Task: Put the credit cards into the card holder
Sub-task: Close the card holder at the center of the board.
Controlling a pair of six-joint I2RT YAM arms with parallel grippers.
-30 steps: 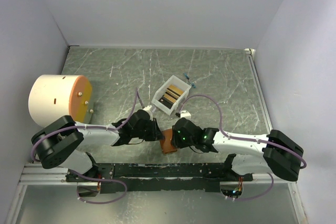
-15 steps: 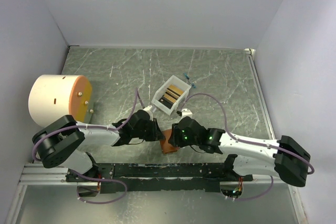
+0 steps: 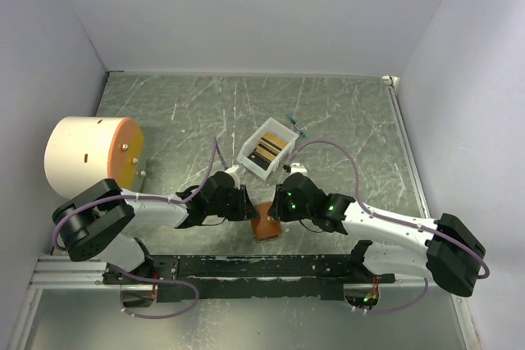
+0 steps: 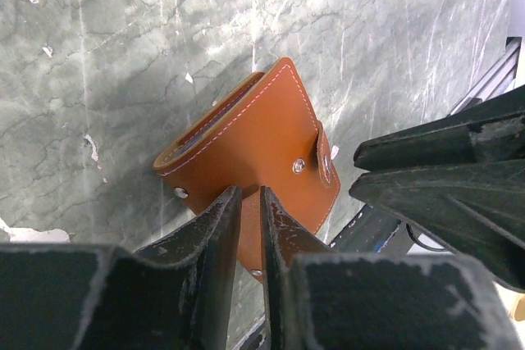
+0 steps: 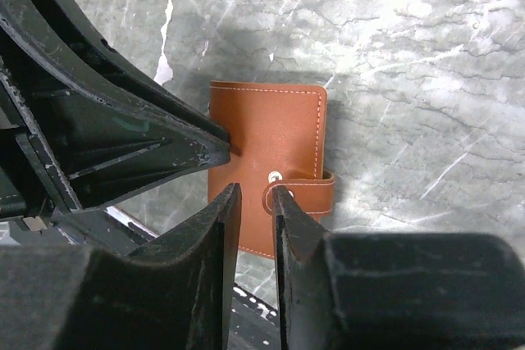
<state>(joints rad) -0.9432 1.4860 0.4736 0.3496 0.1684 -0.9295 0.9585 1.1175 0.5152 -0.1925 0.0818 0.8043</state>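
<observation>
The brown leather card holder (image 3: 264, 228) lies closed on the grey table near the front edge, its snap tab unfastened; it also shows in the left wrist view (image 4: 254, 133) and the right wrist view (image 5: 271, 133). My left gripper (image 3: 248, 210) (image 4: 248, 196) is slightly open, and its tips rest on the holder's left edge. My right gripper (image 3: 277, 207) (image 5: 256, 193) is open by a narrow gap just above the holder. Its right finger is beside the snap tab (image 5: 305, 190). Dark and gold-tan credit cards (image 3: 268, 150) stand in a white box (image 3: 248, 162) behind the holder.
A white cylinder with an orange face (image 3: 86, 157) stands at the left. A small blue item (image 3: 294, 120) lies behind the box. A dark metal rail (image 3: 271, 268) runs along the front edge just below the holder. Walls close in on three sides.
My right wrist has pulled back up and to the right, off the card holder, so more of the holder shows. The left gripper and the holder have stayed put.
</observation>
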